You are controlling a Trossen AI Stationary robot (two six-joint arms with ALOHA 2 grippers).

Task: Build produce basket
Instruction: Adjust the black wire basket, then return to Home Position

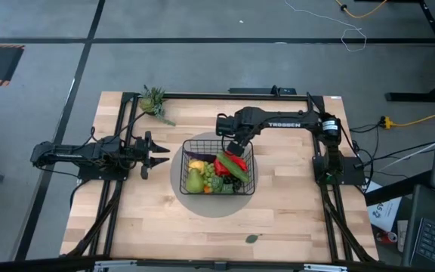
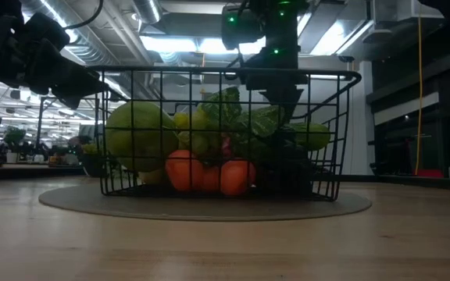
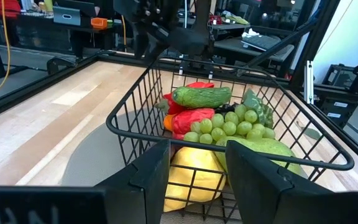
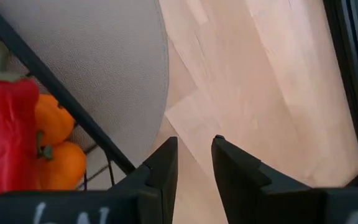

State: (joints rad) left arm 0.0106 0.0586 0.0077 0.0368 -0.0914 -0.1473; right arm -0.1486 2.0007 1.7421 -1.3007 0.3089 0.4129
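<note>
You are looking at a robotics lab or workshop: around the wooden table (image 1: 165,227) lies grey concrete floor with loose cables (image 1: 357,34), and beyond it stand workbenches (image 3: 253,43) under exposed ceiling ducts (image 2: 123,35).

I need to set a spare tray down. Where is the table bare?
Bare wood runs along the near table edge, in front of the basket, save one small leaf. Crowded: basket centre, left end effector beside it, leafy sprig far-left.

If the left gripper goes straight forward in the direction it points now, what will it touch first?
Most likely the near wall of the basket. The left gripper is open and empty, aimed at that rim, with the yellow fruit just behind the wires.
</note>
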